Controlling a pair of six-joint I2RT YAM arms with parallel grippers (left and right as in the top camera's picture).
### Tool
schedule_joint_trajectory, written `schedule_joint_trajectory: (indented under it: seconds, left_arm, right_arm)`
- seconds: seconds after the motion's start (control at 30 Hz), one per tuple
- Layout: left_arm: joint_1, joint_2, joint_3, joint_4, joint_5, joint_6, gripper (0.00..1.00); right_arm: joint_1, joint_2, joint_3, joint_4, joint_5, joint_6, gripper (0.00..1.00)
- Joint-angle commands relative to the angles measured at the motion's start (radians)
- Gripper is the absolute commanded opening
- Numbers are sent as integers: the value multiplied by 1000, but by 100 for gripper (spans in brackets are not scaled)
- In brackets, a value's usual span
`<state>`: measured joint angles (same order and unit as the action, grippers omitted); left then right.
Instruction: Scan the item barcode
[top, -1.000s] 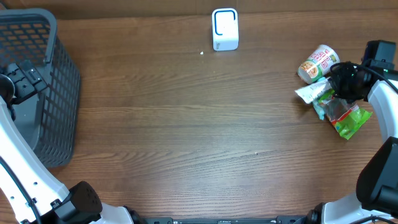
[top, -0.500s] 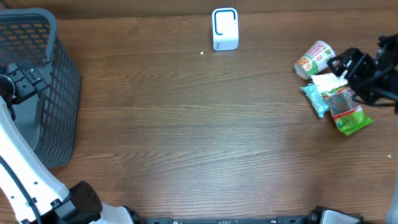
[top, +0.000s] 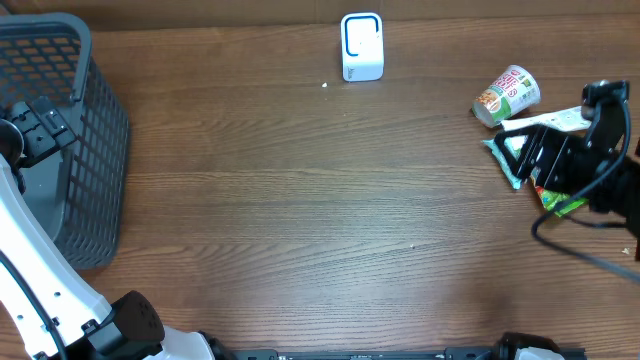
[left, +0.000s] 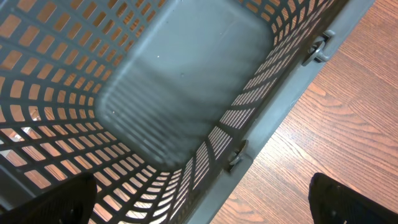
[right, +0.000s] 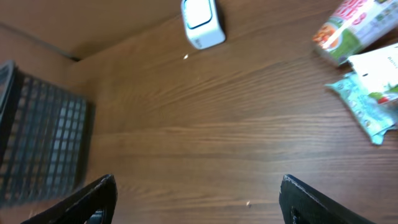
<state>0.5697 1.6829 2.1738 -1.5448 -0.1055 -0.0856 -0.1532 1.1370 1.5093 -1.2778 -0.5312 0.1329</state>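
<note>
The white barcode scanner (top: 361, 46) stands at the table's far edge and also shows as the scanner (right: 199, 22) in the right wrist view. The items lie in a pile at the right: a cup noodle (top: 507, 96) on its side, a white packet (top: 548, 119), a teal packet (top: 503, 154) and a green packet (top: 561, 204) mostly under my right arm. My right gripper (top: 527, 160) hovers over this pile, open and empty; in its wrist view the right gripper (right: 199, 205) holds nothing, with the cup noodle (right: 349, 28) and teal packet (right: 364, 109) ahead. My left gripper (left: 202, 205) is open above the basket.
A dark grey mesh basket (top: 95, 120) stands at the left edge, its floor (left: 180, 81) bare in the left wrist view. Brown wooden tabletop (top: 300, 200) stretches between basket and pile. A small white speck (top: 325, 85) lies near the scanner.
My right gripper has opened and let go of the packets, then swung down and back over the pile. The cup noodle and packets shifted slightly. The left arm stayed still.
</note>
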Motion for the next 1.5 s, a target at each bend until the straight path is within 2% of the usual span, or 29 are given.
schedule_joint_trajectory:
  seconds: [0.0, 0.03, 0.2, 0.33, 0.43, 0.53, 0.63, 0.8, 0.93, 1.03, 1.2, 1.37, 1.47]
  left_arm:
    - [-2, -9, 16, 1, 2, 0, 100]
    - [-2, -9, 16, 1, 2, 0, 100]
    - [-2, -9, 16, 1, 2, 0, 100]
    - [-2, -9, 16, 1, 2, 0, 100]
    - [-2, -9, 16, 1, 2, 0, 100]
    - [-2, -9, 16, 1, 2, 0, 100]
    - [-2, -9, 16, 1, 2, 0, 99]
    - [-2, -9, 16, 1, 2, 0, 100]
    - [-2, -9, 16, 1, 2, 0, 100]
    - [-2, -9, 16, 2, 2, 0, 100]
    - [-2, -9, 16, 2, 2, 0, 100]
    - [-2, -9, 16, 1, 2, 0, 100]
    - [-2, -9, 16, 1, 2, 0, 100]
  right_arm:
    - [56, -38, 17, -50, 27, -37, 85]
    - [69, -43, 17, -76, 45, -37, 100]
    - [76, -85, 70, -78, 64, -32, 100]
    - [76, -118, 116, -78, -23, -27, 100]
    - [76, -126, 116, -67, 51, -60, 100]
    - [76, -126, 115, -44, 80, -194, 100]
    - [76, -124, 114, 48, 181, -198, 100]
    - [79, -107, 84, 89, 182, -219, 100]
    - [168, -243, -138, 396, 270, -220, 100]
    - [233, -407, -413, 655, 373, -219, 100]
    - [262, -702, -924, 1052, 404, -215, 100]
    - [289, -932, -1256, 1262, 406, -211, 100]
    - [291, -1070, -1393, 1297, 413, -211, 100]
